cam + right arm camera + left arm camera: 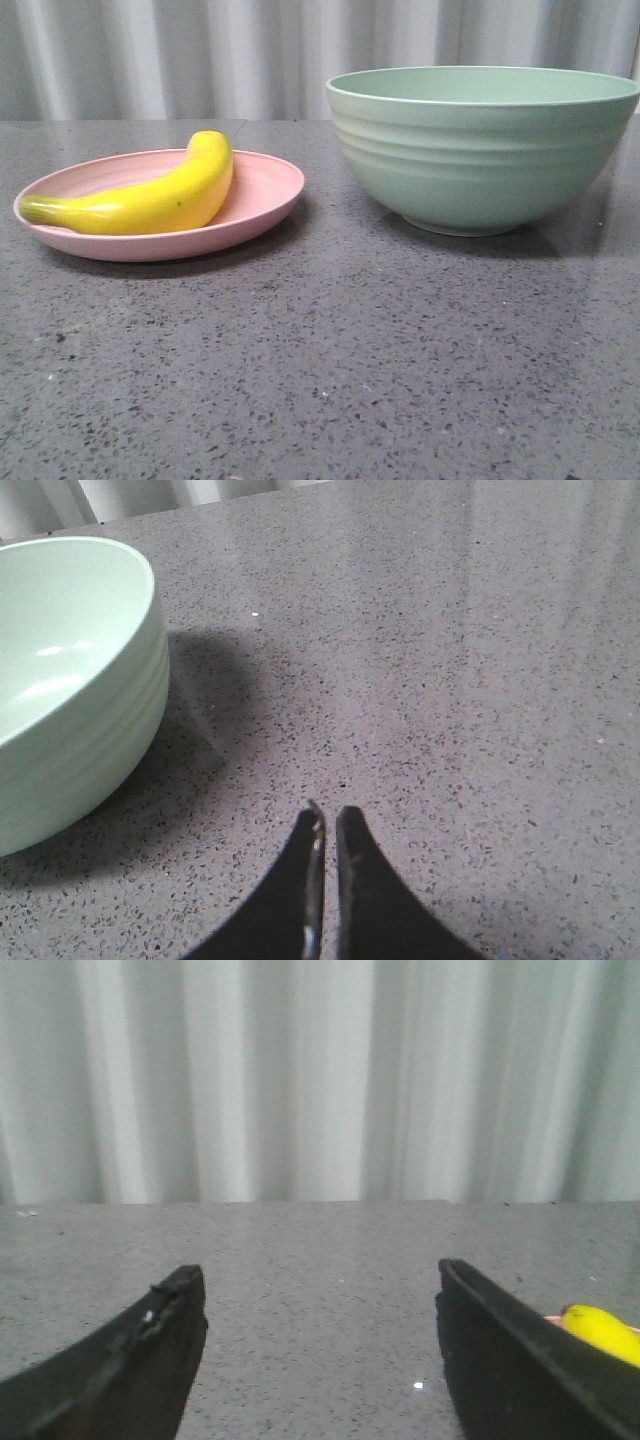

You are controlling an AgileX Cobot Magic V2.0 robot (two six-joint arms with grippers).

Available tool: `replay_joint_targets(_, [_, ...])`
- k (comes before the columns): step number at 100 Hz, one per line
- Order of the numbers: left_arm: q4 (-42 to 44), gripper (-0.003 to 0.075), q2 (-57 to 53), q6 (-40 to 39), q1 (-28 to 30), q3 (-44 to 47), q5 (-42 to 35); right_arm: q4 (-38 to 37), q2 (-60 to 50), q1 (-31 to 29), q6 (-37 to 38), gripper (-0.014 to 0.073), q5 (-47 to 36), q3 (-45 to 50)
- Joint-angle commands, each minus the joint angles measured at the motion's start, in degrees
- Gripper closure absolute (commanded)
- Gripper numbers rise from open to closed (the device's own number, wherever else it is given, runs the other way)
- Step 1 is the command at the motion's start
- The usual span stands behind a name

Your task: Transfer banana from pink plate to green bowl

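The yellow banana [160,198] lies on the pink plate [268,185] at the left of the table. The green bowl [485,150] stands at the right, empty as far as I can see. Neither gripper shows in the front view. In the left wrist view my left gripper [320,1285] is open and empty above bare table, with one end of the banana [603,1331] peeking out beside one finger. In the right wrist view my right gripper [329,815] is shut and empty over the table, with the green bowl [70,680] off to one side.
A grey speckled stone tabletop [330,370] runs from the front edge to a pale pleated curtain [200,50] at the back. A gap of bare table lies between plate and bowl.
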Motion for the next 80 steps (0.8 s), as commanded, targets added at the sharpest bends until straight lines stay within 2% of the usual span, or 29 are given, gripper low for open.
replay_joint_targets(1, [-1.0, 0.0265, 4.2, -0.4, -3.7, -5.3, -0.5, 0.0, 0.7, -0.4, -0.2, 0.0656, -4.0, -1.7])
replay_joint_targets(15, [-1.0, 0.0265, 10.5, -0.4, -9.9, -10.5, 5.5, 0.0, 0.7, -0.4, -0.2, 0.0656, -4.0, -1.7])
replay_joint_targets(59, [-1.1, 0.0282, 33.8, -0.4, -30.5, -24.5, 17.1, 0.0, 0.7, -0.4, -0.2, 0.0656, -4.0, -1.7])
replay_joint_targets(80, [-1.4, 0.0282, 44.4, -0.4, -33.2, -28.9, 20.9, 0.0, 0.7, -0.4, -0.2, 0.0656, -4.0, -1.7])
